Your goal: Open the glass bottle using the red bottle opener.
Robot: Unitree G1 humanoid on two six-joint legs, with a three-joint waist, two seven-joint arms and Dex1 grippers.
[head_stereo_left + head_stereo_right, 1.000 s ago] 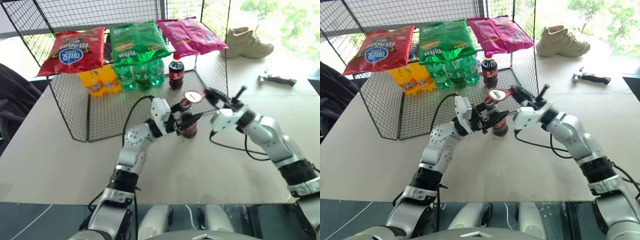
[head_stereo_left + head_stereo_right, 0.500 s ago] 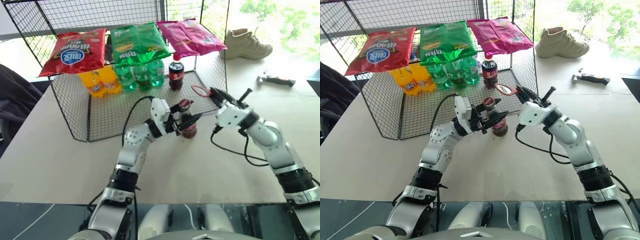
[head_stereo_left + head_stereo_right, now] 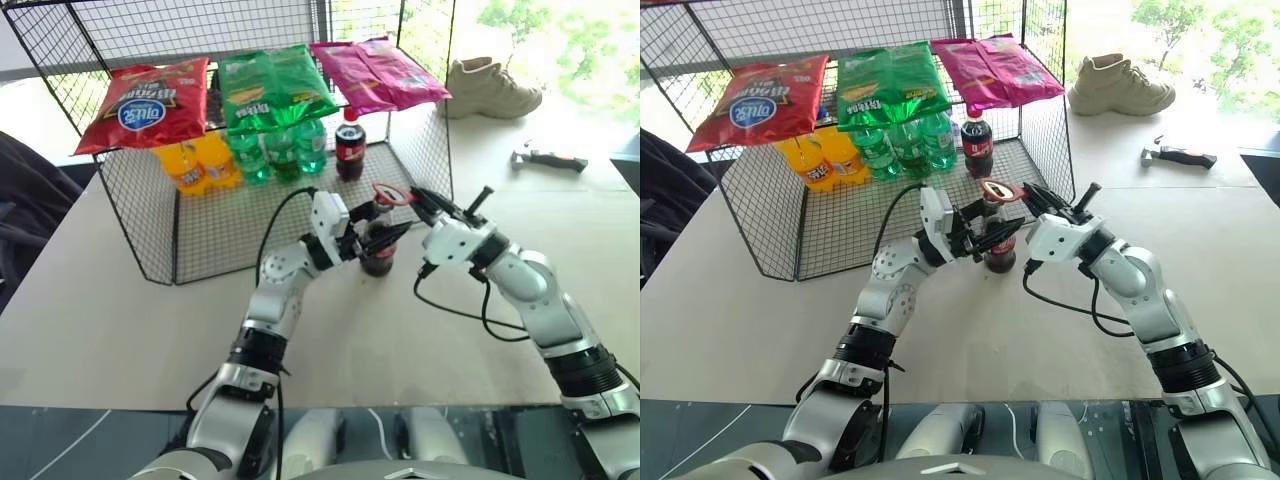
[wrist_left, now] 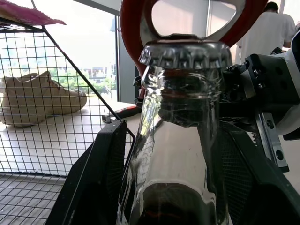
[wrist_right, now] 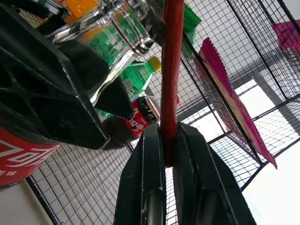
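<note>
Left eye view: red bottle opener (image 3: 390, 194) back over glass bottle (image 3: 377, 240) cap.

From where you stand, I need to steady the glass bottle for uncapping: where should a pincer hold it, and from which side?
Grip the glass bottle around its body just under the narrow neck, coming level from the robot's left. It stands upright, and the red opener sits at the cap from the right, so cap and right side must stay free. The left pincer already holds it like this.

The wire rack (image 3: 150, 220) is standing close behind the glass bottle (image 3: 378, 250), blocking that side, while bare bench (image 3: 400, 340) is lying open in front of the bottle.
</note>
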